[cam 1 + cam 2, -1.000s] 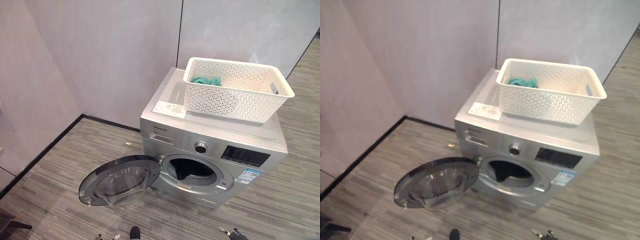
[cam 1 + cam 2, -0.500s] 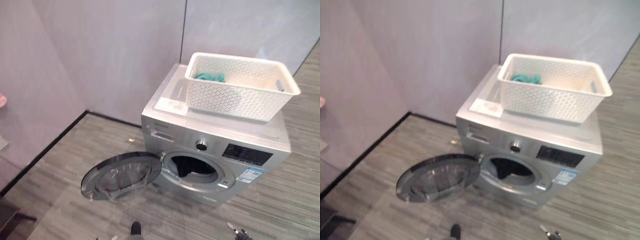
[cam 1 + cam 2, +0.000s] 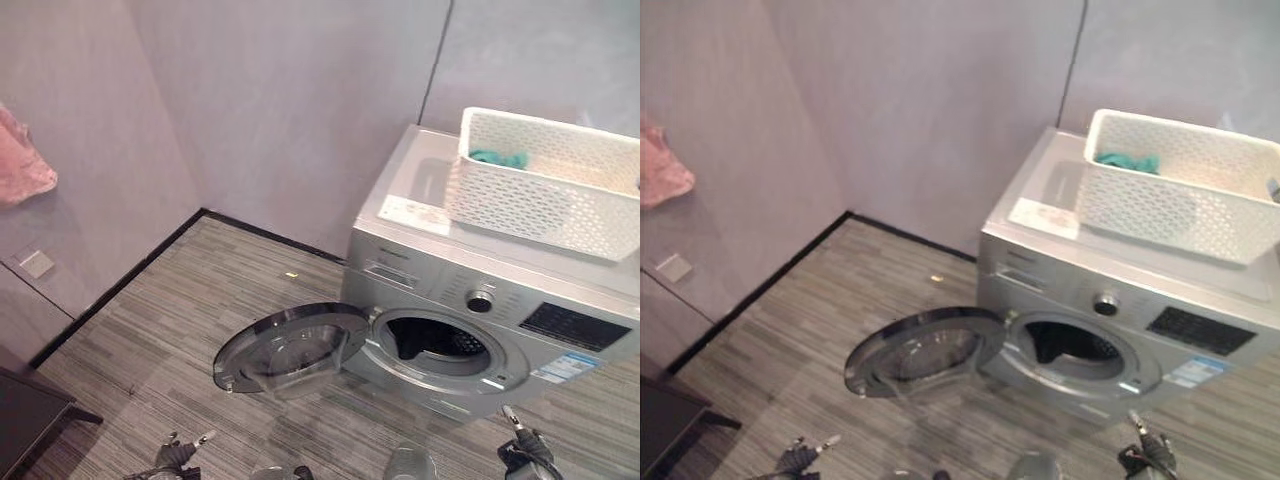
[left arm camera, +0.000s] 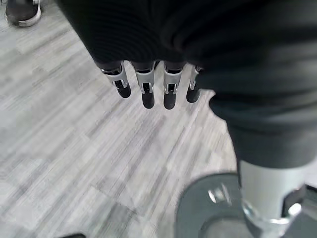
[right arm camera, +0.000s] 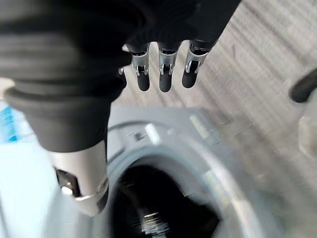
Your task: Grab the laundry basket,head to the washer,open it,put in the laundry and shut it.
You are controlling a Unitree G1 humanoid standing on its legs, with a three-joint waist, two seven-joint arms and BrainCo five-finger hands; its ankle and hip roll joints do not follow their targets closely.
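While the white laundry basket [image 3: 555, 190] sits on top of the silver washer [image 3: 480, 290], toward its back right, a teal piece of laundry [image 3: 498, 158] lies inside the basket at its left end. A white sheet [image 3: 412, 214] lies flat on the washer's top just beside the basket's near-left corner. The washer's round door [image 3: 290, 348] hangs swung wide to the left, its glass bowl facing up over the floor, and the drum opening [image 3: 435, 340] stands uncovered with something dark inside. Low in the head views, the left hand [image 3: 178, 452] shows near the bottom edge, left of the door, and the right hand [image 3: 522, 447] shows below the washer's front right. Each wrist view shows its own hand's fingers [image 4: 143, 89] straight and relaxed, grasping nothing; the right hand's fingers [image 5: 166, 69] hang above the drum opening. A pink cloth [image 3: 22, 165] hangs on the wall at far left, above a dark low stand [image 3: 25, 420] on the striped grey floor [image 3: 170, 310].
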